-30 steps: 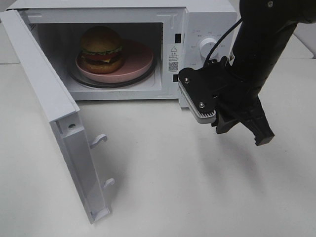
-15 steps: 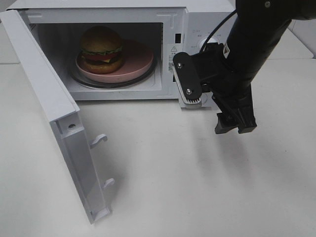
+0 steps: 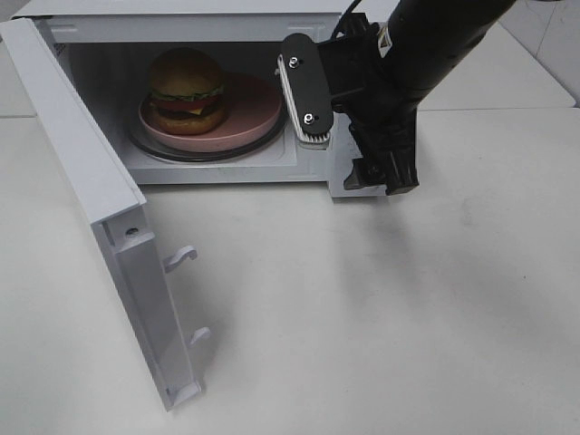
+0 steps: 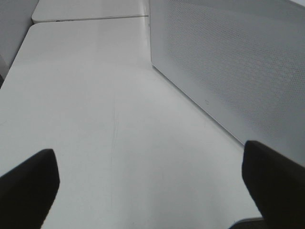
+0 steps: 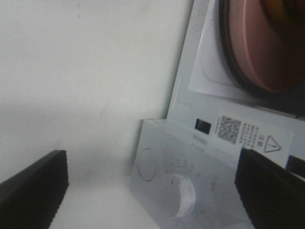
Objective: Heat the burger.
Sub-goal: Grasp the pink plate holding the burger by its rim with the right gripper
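The burger (image 3: 187,88), with a tan bun and green lettuce edge, sits on a pink plate (image 3: 256,113) on the glass turntable inside the open white microwave (image 3: 181,7). My right gripper (image 3: 390,179) is open and empty. It points down in front of the microwave's control panel, right of the cavity. In the right wrist view the right gripper (image 5: 152,191) has its dark fingers (image 5: 33,188) wide apart, with the dial (image 5: 183,194) and the pink plate (image 5: 259,47) ahead. My left gripper (image 4: 152,191) is open and empty beside the microwave's perforated door.
The microwave door (image 3: 100,199) stands swung out to the left over the white table (image 3: 362,317), with its latch hooks (image 3: 181,256) facing the middle. The right arm's wrist camera block (image 3: 304,89) hangs at the cavity's right edge.
My right arm has moved back and to the left, from over the table up against the microwave's control panel. The burger, plate and door have not moved.
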You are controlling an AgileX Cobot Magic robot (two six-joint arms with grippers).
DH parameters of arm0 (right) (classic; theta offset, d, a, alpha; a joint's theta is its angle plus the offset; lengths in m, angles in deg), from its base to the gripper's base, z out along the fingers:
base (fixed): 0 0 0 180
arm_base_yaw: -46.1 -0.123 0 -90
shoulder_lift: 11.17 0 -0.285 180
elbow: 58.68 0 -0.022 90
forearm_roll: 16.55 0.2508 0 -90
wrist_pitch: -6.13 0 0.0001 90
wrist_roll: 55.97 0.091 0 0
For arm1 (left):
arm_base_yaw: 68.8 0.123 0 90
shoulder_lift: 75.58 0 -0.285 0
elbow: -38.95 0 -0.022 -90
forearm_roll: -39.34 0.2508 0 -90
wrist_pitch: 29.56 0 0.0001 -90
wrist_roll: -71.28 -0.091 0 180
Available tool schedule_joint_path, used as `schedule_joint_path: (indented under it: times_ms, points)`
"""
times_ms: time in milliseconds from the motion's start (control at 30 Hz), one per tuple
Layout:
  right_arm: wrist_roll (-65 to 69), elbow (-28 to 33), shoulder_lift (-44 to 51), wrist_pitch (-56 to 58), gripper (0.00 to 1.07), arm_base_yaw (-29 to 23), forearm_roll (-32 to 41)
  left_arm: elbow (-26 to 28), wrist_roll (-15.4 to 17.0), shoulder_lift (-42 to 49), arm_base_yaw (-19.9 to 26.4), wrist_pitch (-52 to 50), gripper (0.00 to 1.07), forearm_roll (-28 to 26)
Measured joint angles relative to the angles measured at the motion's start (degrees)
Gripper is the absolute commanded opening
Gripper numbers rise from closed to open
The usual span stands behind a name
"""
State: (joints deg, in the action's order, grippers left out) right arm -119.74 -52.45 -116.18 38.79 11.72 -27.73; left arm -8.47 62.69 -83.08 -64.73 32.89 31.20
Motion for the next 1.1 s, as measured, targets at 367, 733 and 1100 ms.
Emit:
schedule_joint_path:
  times_ms: [367, 733, 1100]
  points:
    - [-0.1, -3.3, -3.3, -4.5, 0.89, -2.2, -0.5, 0.0, 0.0, 0.0, 0.0, 0.0, 0.98, 0.0]
    - [-0.2, -8.9, -10.1, -7.3, 0.88, -3.8, -0.3, 0.0, 0.0, 0.0, 0.0, 0.0, 0.98, 0.0]
    - [-0.2, -13.6, -16.3, -10.5, 0.87, -3.8, -0.2, 0.0, 0.0, 0.0, 0.0, 0.0, 0.98, 0.0]
